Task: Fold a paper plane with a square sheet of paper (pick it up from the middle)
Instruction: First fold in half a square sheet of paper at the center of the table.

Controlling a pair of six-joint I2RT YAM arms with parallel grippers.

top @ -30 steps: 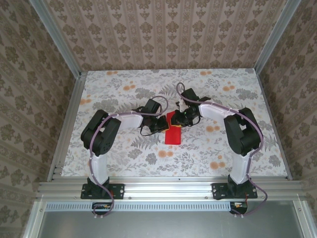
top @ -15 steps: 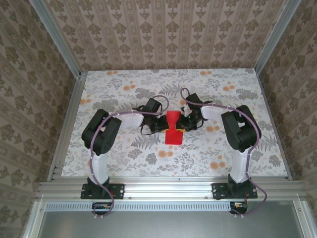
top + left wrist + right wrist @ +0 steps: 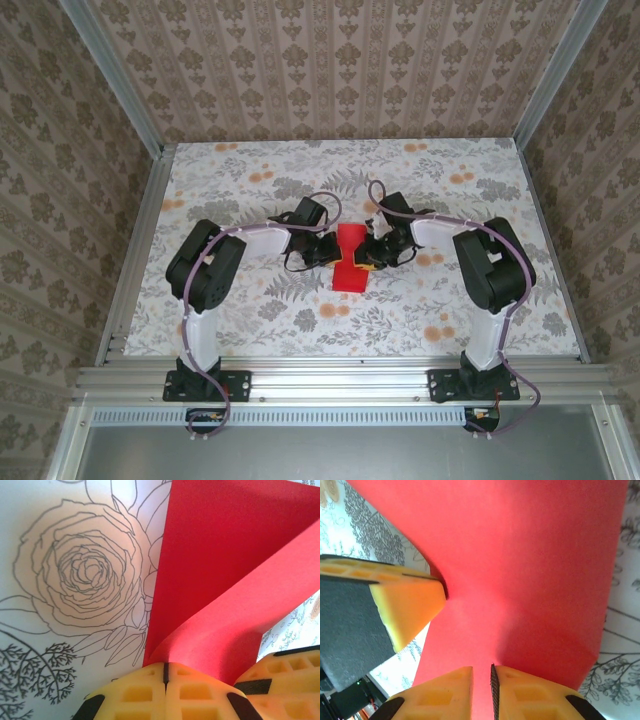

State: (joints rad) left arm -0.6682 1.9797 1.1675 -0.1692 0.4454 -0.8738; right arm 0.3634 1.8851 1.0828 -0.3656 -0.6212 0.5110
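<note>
The square sheet of paper [image 3: 349,277] is bright red and sits bent at mid-table, its near part flat and its far part [image 3: 351,238] raised between the two grippers. My left gripper [image 3: 334,256] is shut on the sheet's left edge. In the left wrist view the paper [image 3: 220,555] curls up out of the closed pads of the left gripper [image 3: 165,667]. My right gripper [image 3: 367,257] is at the sheet's right side. In the right wrist view the right gripper [image 3: 481,671] has its jaws a narrow gap apart over the red paper [image 3: 530,555], with a left finger [image 3: 407,605] close by.
The floral tablecloth [image 3: 250,180] covers the table, which has patterned walls at the back and sides and an aluminium rail [image 3: 340,378] along the near edge. Both arms are folded inward, with their wrists almost touching at the centre.
The right gripper has come down and nearer the front, slightly right, at the paper's right side. The raised part of the sheet has turned from tilted to straight. The left gripper has held its place.
</note>
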